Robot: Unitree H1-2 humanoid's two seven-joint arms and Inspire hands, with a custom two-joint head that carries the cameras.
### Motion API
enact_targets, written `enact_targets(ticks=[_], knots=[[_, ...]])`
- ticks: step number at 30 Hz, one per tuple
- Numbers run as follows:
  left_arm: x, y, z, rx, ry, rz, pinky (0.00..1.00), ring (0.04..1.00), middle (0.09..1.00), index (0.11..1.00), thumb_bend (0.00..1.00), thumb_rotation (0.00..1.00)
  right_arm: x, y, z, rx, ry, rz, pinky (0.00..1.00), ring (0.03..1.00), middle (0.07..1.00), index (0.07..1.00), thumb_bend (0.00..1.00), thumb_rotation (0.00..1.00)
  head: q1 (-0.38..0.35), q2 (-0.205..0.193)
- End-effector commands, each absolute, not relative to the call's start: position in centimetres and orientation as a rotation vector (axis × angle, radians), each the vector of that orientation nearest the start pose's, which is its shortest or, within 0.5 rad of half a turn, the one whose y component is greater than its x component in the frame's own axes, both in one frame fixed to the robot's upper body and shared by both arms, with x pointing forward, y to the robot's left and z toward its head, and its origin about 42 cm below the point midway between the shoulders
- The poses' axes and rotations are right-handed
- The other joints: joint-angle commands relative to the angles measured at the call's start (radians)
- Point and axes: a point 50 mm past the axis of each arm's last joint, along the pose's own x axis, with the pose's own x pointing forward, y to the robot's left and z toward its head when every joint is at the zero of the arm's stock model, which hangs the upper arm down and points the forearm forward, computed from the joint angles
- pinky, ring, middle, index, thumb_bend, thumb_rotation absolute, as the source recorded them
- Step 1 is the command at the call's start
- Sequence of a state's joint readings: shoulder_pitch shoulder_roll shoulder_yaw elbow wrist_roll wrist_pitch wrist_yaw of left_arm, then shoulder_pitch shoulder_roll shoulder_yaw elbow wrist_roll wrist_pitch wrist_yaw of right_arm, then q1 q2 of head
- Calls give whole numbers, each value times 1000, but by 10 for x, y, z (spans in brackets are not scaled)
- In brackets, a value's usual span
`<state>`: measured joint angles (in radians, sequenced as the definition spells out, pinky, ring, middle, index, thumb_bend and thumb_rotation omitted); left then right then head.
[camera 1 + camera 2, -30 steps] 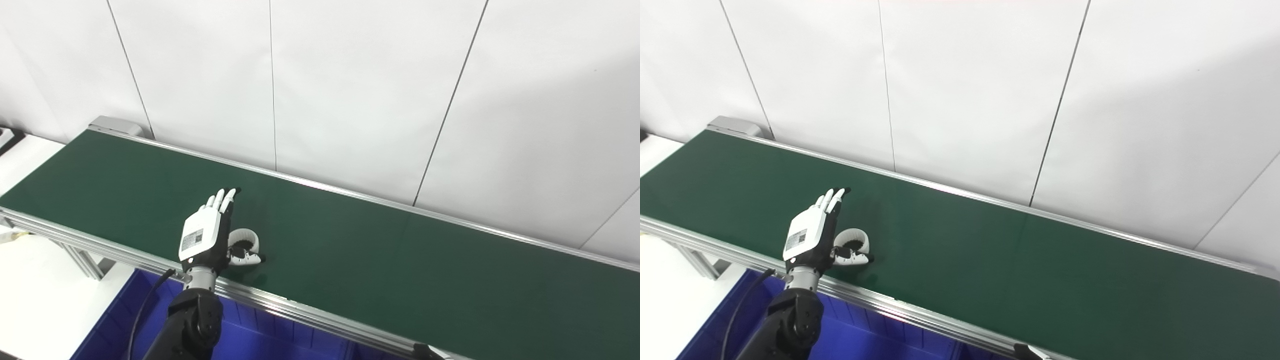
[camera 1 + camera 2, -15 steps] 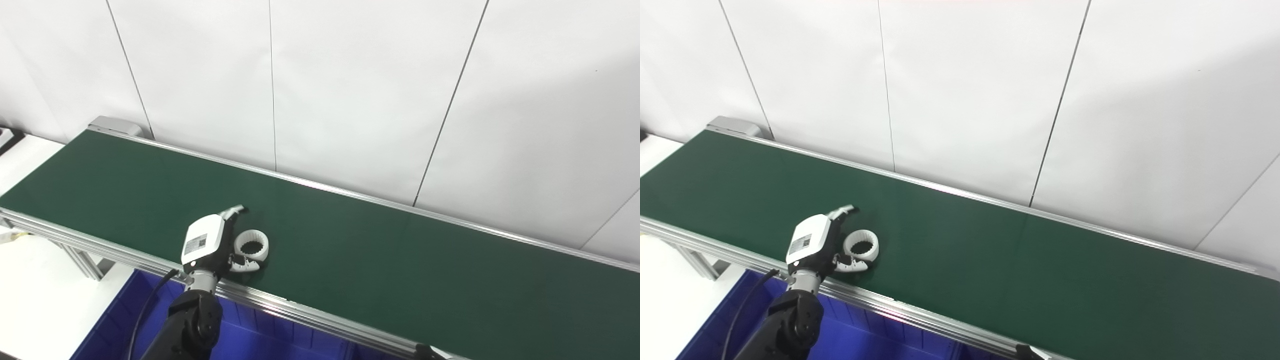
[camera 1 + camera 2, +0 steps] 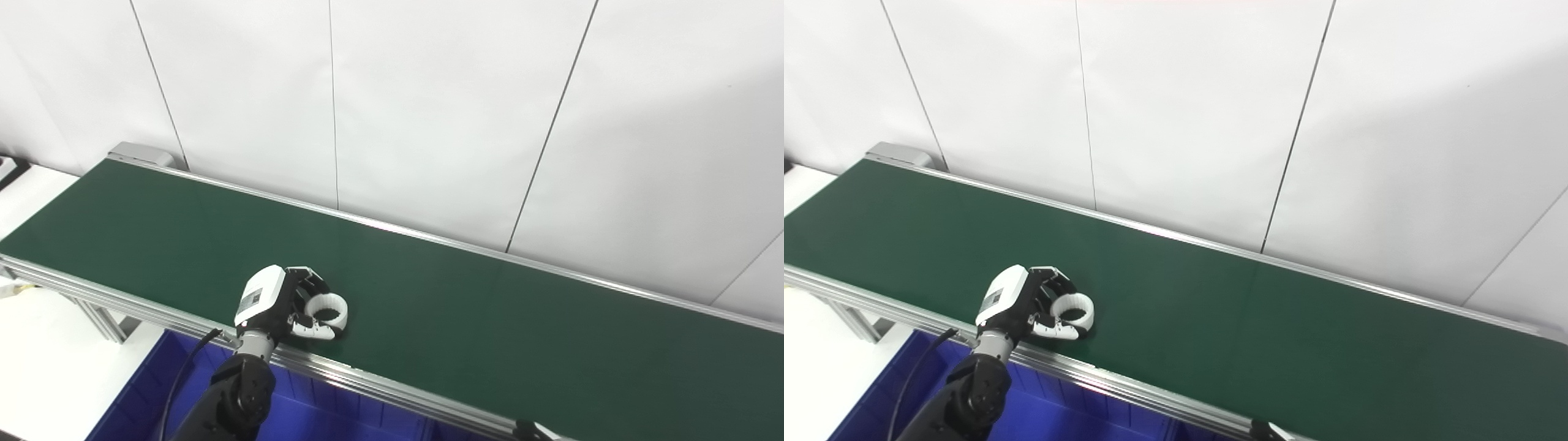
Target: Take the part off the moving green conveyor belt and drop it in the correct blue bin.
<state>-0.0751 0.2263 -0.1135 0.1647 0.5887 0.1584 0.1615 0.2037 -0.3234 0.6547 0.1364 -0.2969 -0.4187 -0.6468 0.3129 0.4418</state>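
Left eye view: robot hand [image 3: 275, 303] now curled around ring [image 3: 327, 306].

A long green conveyor belt [image 3: 490, 318] runs slantwise across the view, edged on both long sides by silver aluminium rails. On it, close to the near rail, lies a white ring-shaped part [image 3: 329, 307] with a dark hollow middle. The left hand [image 3: 278, 301] rests on the belt with its fingers [image 3: 305, 278] curled round that ring, thumb on its near side
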Motion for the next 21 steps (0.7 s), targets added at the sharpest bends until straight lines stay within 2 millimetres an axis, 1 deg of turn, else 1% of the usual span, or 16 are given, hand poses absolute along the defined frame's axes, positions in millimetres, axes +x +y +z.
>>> enact_targets(ticks=[1, 4, 5, 6, 7, 9, 10, 11, 13, 14, 15, 16, 18, 21], knots=[[310, 275, 81, 859, 99, 72, 349, 405, 479, 511, 499, 0, 155, -188, 36, -321, -250, 124, 610, 673, 715, 739, 999, 372, 1, 0], [308, 276, 81, 868, 62, 75, 359, 409, 476, 512, 499, 0, 155, -187, 37, -321, -254, 124, 607, 675, 720, 741, 994, 378, -8, 8], [306, 276, 85, 862, 40, 96, 360, 409, 475, 511, 500, 0, 155, -186, 38, -317, -255, 124, 606, 677, 721, 742, 994, 384, -14, 13], [304, 275, 87, 858, 25, 110, 344, 401, 475, 510, 500, 0, 155, -186, 38, -314, -255, 124, 608, 673, 716, 737, 995, 364, -14, 13], [300, 275, 92, 848, 5, 130, 343, 401, 472, 510, 500, 0, 155, -185, 39, -313, -259, 124, 607, 669, 712, 733, 994, 353, -30, 26], [291, 273, 102, 827, -87, 172, 359, 414, 467, 509, 500, 0, 154, -185, 40, -314, -266, 122, 603, 664, 708, 729, 994, 350, -36, 33], [286, 272, 108, 810, -142, 189, 362, 424, 461, 511, 501, 0, 153, -184, 41, -313, -268, 120, 600, 661, 707, 727, 996, 355, -45, 41], [281, 272, 114, 794, -183, 202, 359, 426, 459, 511, 501, 0, 152, -183, 42, -310, -270, 120, 590, 659, 707, 727, 997, 362, -69, 58], [266, 269, 124, 757, -260, 206, 365, 431, 470, 506, 501, 0, 151, -181, 44, -315, -286, 120, 581, 653, 705, 726, 995, 375, -102, 71], [262, 268, 127, 747, -281, 204, 378, 440, 474, 500, 501, 0, 151, -180, 45, -318, -293, 120, 581, 650, 703, 724, 991, 382, -102, 71], [253, 267, 130, 738, -317, 202, 363, 431, 473, 503, 501, 0, 150, -178, 46, -315, -294, 115, 579, 647, 699, 720, 996, 397, -145, 85], [245, 267, 131, 728, -344, 199, 359, 429, 473, 504, 501, 0, 149, -176, 47, -310, -295, 111, 579, 647, 698, 720, 997, 400, -158, 93], [230, 269, 131, 686, -392, 176, 384, 452, 473, 497, 500, 0, 147, -174, 50, -305, -301, 106, 581, 645, 693, 717, 1000, 406, -185, 105], [216, 274, 129, 639, -426, 132, 388, 455, 477, 492, 499, 0, 146, -172, 53, -304, -310, 105, 592, 642, 685, 714, 1000, 420, -232, 131]])
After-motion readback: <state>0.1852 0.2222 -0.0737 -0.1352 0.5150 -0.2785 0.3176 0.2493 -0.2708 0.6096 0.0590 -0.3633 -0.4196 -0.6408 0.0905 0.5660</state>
